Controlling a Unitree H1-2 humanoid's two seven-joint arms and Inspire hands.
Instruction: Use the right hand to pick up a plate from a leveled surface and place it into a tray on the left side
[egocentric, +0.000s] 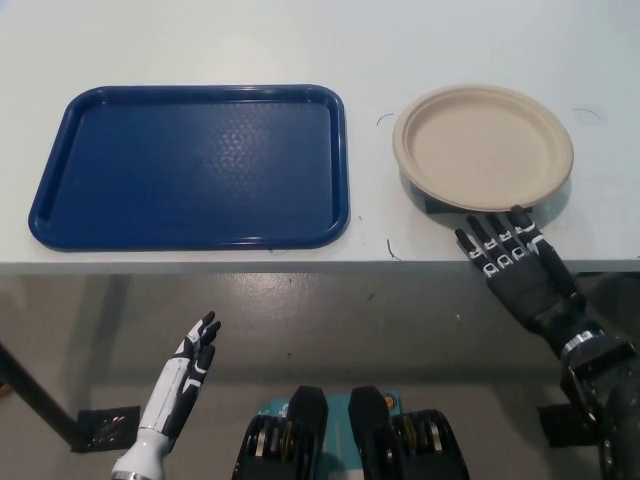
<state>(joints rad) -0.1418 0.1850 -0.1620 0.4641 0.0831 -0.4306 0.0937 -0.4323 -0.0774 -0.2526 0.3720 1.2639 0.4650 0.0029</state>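
A beige paper plate (483, 146) rests on a low dark stand at the right of the white table (300, 40). To its left lies an empty blue tray (195, 165). My black right hand (510, 268) is open with fingers spread, its fingertips at the table's front edge just below the plate's near rim, not holding anything. My white left hand (188, 370) hangs open below the table level at the lower left, away from the tray.
The table's front edge (300, 266) runs across the middle of the view, with grey floor below it. A dark table leg and foot (70, 425) stand at the lower left.
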